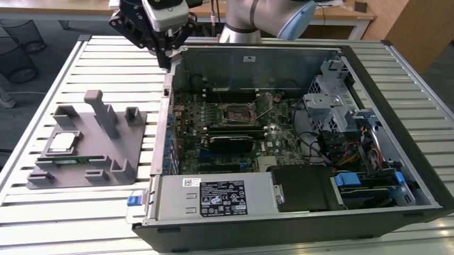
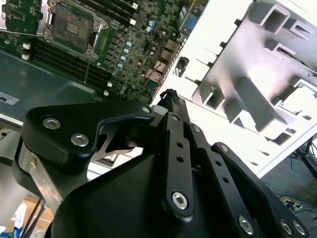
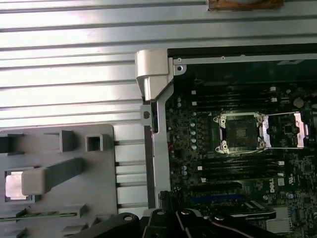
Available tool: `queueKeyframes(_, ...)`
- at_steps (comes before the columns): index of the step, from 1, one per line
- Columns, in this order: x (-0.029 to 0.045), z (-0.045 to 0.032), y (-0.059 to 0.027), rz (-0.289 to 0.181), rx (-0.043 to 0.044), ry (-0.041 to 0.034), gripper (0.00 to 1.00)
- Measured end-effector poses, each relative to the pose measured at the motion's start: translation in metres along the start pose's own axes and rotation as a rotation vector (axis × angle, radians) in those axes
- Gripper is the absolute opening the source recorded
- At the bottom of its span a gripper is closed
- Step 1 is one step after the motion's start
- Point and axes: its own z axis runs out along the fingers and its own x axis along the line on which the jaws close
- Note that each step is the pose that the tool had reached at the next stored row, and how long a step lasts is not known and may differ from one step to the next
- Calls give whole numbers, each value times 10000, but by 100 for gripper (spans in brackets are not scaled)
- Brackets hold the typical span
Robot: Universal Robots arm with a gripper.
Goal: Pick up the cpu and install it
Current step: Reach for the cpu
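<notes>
Gripper (image 1: pixel 165 59) is in the upper left of the exterior view, over the case (image 1: pixel 284 236) wall, claw together and empty. Cpu (image 1: pixel 64 141) sits in the grey fixture (image 1: pixel 71 180) at left, with 1 green memory stick (image 1: pixel 71 158). The case holds the open, empty socket (image 1: pixel 237 112). Risk: coming down closed would hit the case wall, and a skewed placement could bend socket pins.

This looks like a robotics lab. A slatted metal surface (image 1: pixel 71 223) carries an opened computer case (image 1: pixel 284 56). Wire bins (image 1: pixel 18 53) stand upper left.

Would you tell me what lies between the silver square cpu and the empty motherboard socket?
In the first wrist view: a grey plastic fixture post, bare table slats, then the case's metal wall.
</notes>
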Motion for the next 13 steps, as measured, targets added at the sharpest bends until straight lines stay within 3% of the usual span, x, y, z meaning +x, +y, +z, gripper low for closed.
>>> queueKeyframes(13, 91, -1, -7, 0, 0, 0, 11)
